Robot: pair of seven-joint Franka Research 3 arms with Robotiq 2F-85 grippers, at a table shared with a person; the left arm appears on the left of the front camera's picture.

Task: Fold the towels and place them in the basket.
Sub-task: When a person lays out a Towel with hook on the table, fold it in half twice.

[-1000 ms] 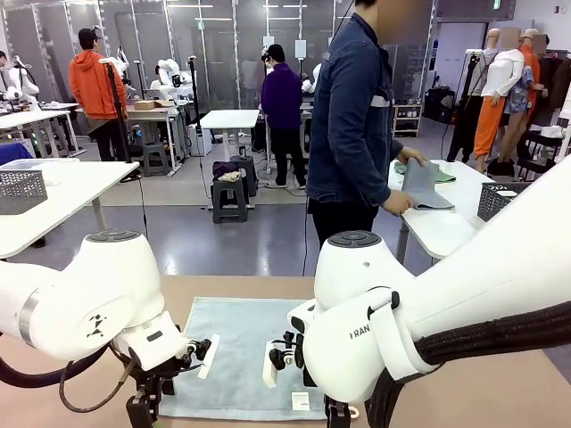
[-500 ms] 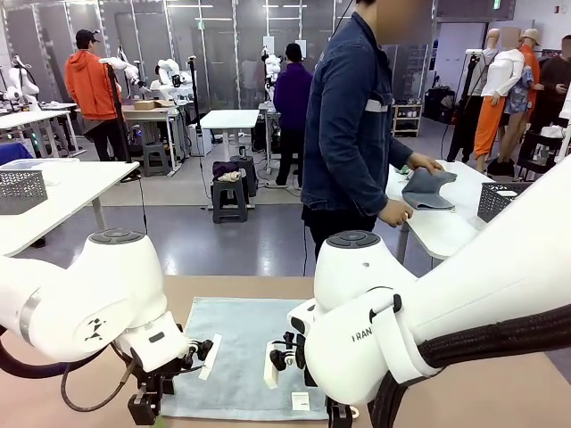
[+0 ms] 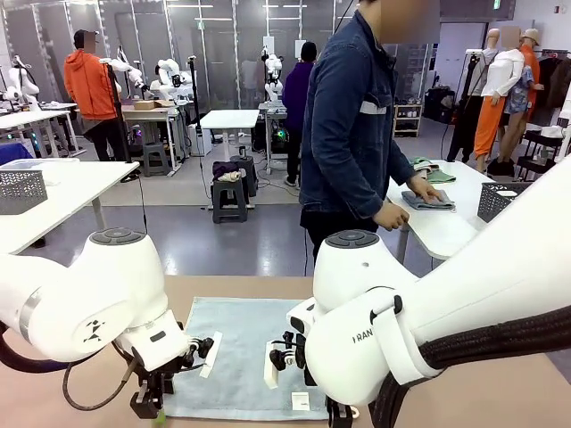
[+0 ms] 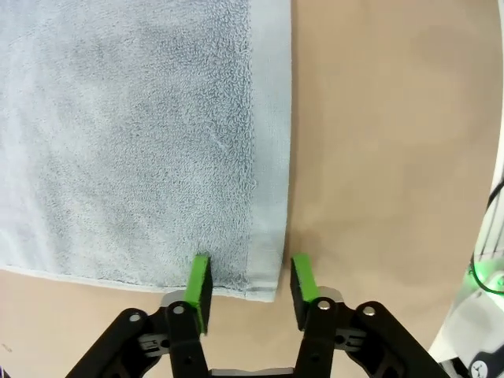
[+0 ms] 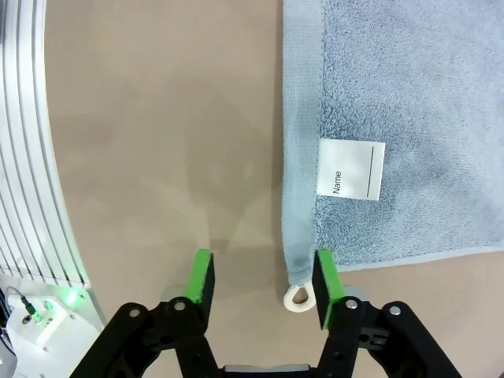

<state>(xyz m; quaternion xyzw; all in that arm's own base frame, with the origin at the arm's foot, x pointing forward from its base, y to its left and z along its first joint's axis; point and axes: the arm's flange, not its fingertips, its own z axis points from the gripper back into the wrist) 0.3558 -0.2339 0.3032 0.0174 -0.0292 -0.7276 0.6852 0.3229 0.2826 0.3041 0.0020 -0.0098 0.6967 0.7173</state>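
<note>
Pale blue-grey towel lies spread flat on the tan counter between the two arms. Left hand stands partly open astride one near corner, one green pad over the terry and the other over bare counter, gripping nothing. Right hand, likewise partly open and empty, straddles the other near corner by the white label and hanging loop. Farther off, a person presses a folded grey cloth near a dark mesh basket.
</note>
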